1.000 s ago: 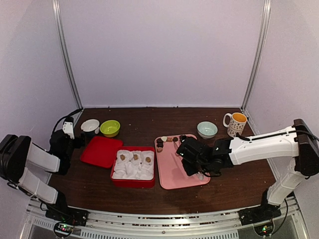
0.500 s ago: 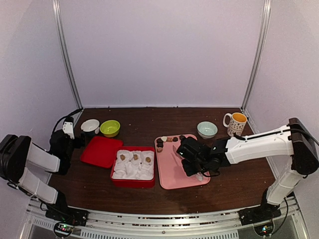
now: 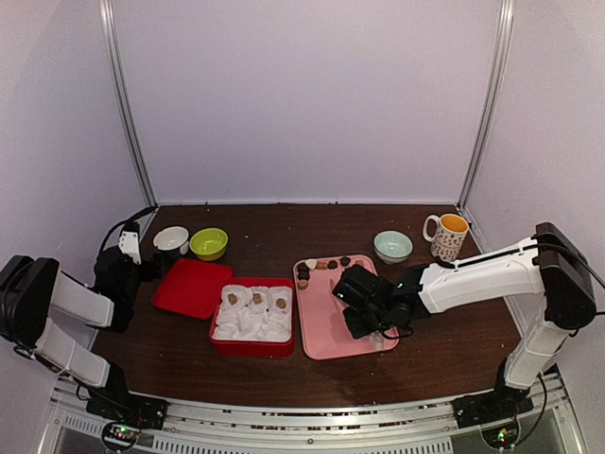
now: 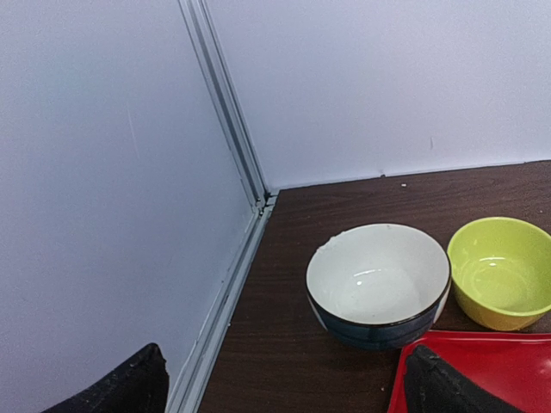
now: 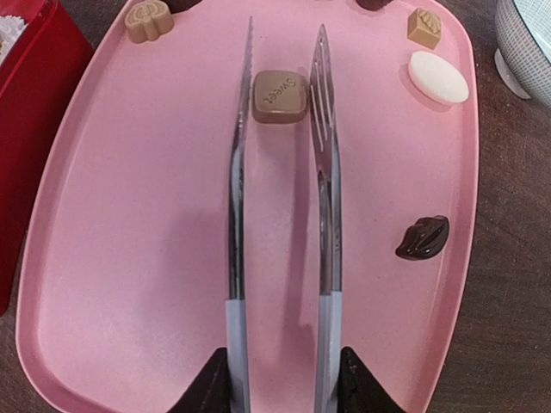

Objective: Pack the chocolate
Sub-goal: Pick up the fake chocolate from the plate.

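Observation:
Several chocolates lie at the far end of the pink tray (image 5: pixel 146 258): a light brown square (image 5: pixel 280 95), a tan flower shape (image 5: pixel 145 19), a small tan cube (image 5: pixel 424 26), a cream-white oval (image 5: pixel 438 77) and a dark lip-shaped piece (image 5: pixel 423 237). My right gripper (image 5: pixel 280 379) is shut on the metal tongs (image 5: pixel 323 172). Their tips stand apart on either side of the light brown square. In the top view the right gripper (image 3: pixel 364 307) is over the tray (image 3: pixel 326 339). The red box (image 3: pixel 252 322) holds white paper cups with three brown pieces (image 3: pixel 256 298). My left gripper (image 4: pixel 284 391) is open and empty.
A red lid (image 3: pixel 192 287) lies left of the box. A white bowl (image 4: pixel 377 284) and a green bowl (image 4: pixel 502 271) stand in front of the left gripper near the wall corner. A pale blue bowl (image 3: pixel 392 246) and a mug (image 3: pixel 447 235) stand at the back right.
My right gripper with the tongs has shifted slightly toward the near left over the pink tray. The left arm has not moved.

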`<state>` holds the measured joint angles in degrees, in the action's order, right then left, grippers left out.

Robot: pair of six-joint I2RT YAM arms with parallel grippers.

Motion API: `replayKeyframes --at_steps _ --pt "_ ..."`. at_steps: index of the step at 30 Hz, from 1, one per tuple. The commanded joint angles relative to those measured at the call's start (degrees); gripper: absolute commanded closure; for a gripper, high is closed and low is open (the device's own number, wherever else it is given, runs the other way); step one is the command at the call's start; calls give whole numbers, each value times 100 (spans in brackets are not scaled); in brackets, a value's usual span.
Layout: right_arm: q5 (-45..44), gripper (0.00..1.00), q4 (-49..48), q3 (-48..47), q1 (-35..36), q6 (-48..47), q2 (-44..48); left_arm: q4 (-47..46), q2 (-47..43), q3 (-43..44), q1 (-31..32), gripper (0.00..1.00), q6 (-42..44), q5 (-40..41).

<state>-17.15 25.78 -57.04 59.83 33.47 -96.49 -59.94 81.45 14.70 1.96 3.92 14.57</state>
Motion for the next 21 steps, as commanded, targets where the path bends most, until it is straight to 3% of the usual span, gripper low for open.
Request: replayKeyframes --at_steps 1,15,21 --pt "62 68 -126 27 -59 103 -36 -269 45 112 -44 2 -58 11" --pt "133 74 -31 -84 -55 -84 472 -265 42 112 -38 2 -59 1" --pt "699 73 -467 -79 38 -420 785 -270 46 113 -39 2 -58 5"
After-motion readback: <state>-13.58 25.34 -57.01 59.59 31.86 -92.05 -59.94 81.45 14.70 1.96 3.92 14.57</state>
